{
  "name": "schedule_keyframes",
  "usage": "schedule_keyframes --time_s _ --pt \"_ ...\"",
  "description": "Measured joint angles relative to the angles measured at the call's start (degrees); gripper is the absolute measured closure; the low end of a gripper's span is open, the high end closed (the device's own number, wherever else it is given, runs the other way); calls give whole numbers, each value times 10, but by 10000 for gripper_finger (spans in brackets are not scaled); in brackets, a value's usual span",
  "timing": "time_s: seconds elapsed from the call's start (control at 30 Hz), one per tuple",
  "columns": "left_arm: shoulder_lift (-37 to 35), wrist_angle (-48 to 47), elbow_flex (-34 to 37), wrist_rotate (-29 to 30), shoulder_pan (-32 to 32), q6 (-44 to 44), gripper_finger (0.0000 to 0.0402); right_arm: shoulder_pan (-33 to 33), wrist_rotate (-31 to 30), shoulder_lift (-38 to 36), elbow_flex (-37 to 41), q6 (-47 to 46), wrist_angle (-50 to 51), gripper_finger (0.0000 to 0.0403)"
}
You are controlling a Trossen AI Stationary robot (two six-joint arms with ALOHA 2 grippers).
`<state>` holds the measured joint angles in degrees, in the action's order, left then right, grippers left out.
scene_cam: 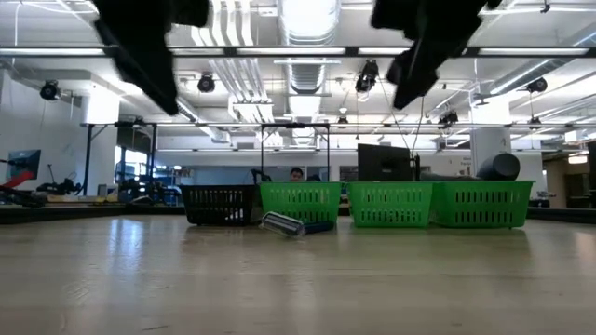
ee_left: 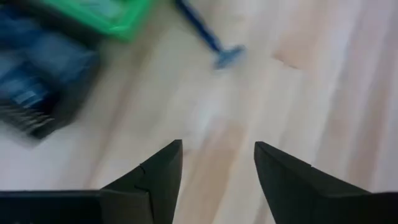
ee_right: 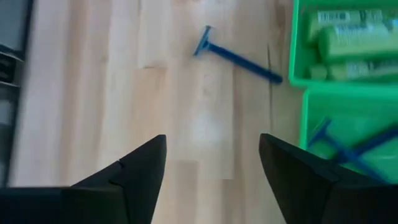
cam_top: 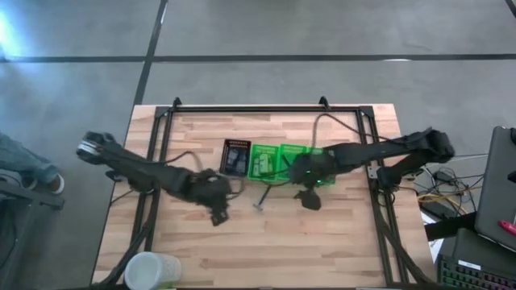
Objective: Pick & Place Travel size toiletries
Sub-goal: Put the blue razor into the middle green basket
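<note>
Overhead, a blue razor (cam_top: 264,196) lies alone on the wooden table (cam_top: 266,242) at mid-frame, just below a row of trays: a black tray (cam_top: 236,157) on the left, then green trays (cam_top: 264,160) to its right. Its long axis runs diagonally, head toward lower left, handle end up toward the green trays. The left gripper (cam_top: 218,216) sits lower left of the razor, the right gripper (cam_top: 309,199) to its right; neither touches it, and their jaw gap is hard to read here.

From table height, the razor (scene_cam: 291,224) appears as a low shape at centre in front of the trays, with the room's lights and shelving behind.

The left wrist picture shows the left gripper (ee_left: 217,180) spread wide over bare wood and holding nothing, the razor (ee_left: 208,36) near the upper middle.

The right wrist picture shows the right gripper (ee_right: 212,174) likewise wide and empty. Only here do the green tubes (ee_right: 348,37) inside one tray, and more razors (ee_right: 348,146) in the next, show clearly; the loose razor (ee_right: 239,55) lies beside them.
</note>
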<state>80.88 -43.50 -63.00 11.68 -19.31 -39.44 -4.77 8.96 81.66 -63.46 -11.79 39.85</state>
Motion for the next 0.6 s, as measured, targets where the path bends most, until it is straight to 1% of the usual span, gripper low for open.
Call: schedule_keyframes --time_s 0.1,0.17,0.27,0.33,0.47,0.6 --pt "-90 1 66 81 -47 -67 207 2 -9 51 -26 60 -10 161" --pt "-146 7 101 118 -76 -97 211 2 -19 80 -39 102 -23 166" --pt "-215 17 136 164 -109 -106 215 1 -30 128 -58 157 -37 170" --pt "-258 19 149 195 -120 -107 216 2 -33 159 -68 188 -44 169" --pt "-327 13 167 213 -123 -88 216 0 -50 215 -98 258 -58 163" --pt "-384 10 179 232 -123 -84 216 0 -54 276 -142 305 -57 162"
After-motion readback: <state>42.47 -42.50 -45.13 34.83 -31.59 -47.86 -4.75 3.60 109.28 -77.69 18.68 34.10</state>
